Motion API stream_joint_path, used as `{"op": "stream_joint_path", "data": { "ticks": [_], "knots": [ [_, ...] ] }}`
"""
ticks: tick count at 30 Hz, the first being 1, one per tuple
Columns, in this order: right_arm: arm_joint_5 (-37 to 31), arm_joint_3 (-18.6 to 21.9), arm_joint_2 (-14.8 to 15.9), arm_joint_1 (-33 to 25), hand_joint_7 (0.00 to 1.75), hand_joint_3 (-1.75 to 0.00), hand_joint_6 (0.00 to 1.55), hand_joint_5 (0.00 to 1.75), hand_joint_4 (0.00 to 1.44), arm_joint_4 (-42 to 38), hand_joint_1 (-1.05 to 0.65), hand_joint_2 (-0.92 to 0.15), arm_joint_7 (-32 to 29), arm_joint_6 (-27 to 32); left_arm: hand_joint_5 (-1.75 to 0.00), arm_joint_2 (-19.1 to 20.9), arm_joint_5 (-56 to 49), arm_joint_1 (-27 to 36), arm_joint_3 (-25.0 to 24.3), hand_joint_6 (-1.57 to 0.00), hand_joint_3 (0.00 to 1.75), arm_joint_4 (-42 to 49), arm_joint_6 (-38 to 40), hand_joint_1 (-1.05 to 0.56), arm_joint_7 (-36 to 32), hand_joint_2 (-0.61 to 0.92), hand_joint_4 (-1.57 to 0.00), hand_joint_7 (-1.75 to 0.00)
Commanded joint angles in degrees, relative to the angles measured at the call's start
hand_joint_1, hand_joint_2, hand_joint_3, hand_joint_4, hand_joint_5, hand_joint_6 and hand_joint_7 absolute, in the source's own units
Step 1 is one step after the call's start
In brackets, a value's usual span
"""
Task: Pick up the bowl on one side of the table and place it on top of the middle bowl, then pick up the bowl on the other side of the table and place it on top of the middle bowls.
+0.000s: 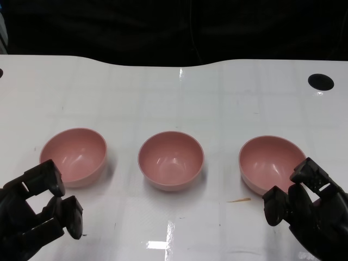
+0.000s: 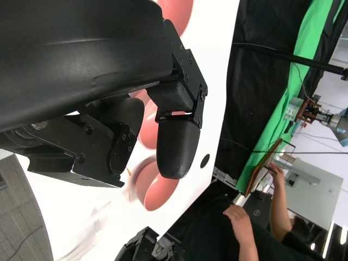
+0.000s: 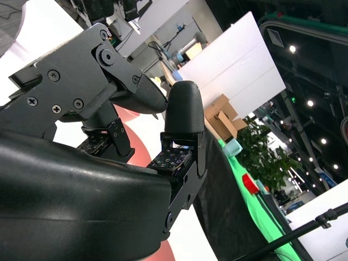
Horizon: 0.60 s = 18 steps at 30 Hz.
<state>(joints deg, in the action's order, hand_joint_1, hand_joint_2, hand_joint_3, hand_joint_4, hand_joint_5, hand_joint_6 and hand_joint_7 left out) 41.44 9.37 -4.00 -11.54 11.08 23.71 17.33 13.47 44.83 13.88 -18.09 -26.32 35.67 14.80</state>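
Three pink bowls in a row on the white table (image 1: 179, 92), left bowl (image 1: 73, 155), middle bowl (image 1: 171, 160), right bowl (image 1: 270, 162), left hand (image 1: 35, 212) empty with fingers apart near the left bowl, right hand (image 1: 310, 209) fingers spread at the right bowl's rim, grasp unclear.

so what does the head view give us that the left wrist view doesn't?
Only the head view: all three pink bowls whole, in a row and unstacked, left bowl, middle bowl, right bowl, with the right hand at the right bowl's near rim and a small sliver on the table.
Only the left wrist view: a person's hand and the green backdrop beyond the table.
Both: the left hand, holding nothing, pink bowls, white tabletop.
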Motion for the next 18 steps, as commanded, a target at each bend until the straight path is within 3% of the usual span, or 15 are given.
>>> {"op": "stream_joint_path", "data": {
  "ticks": [1, 18],
  "knots": [
    [0.36, 0.77, 0.83, 0.30, 1.42, -1.23, 0.82, 1.75, 0.83, -0.48, -0.05, -0.51, 0.68, -0.81, -1.75, 0.76, -0.07, -0.50, -0.35, -0.78, 1.42, 0.27, -0.66, 0.08, 0.49, 0.75, -0.91, -1.75],
    [0.50, 1.00, 1.14, 0.30, 1.46, -1.25, 0.80, 1.75, 0.83, -0.22, -0.05, -0.51, 0.48, -0.01, -1.75, 0.73, -0.07, -0.52, -0.20, -0.78, 1.43, -0.11, -0.43, 0.09, 0.12, 0.76, -0.90, -1.75]
  ]
}}
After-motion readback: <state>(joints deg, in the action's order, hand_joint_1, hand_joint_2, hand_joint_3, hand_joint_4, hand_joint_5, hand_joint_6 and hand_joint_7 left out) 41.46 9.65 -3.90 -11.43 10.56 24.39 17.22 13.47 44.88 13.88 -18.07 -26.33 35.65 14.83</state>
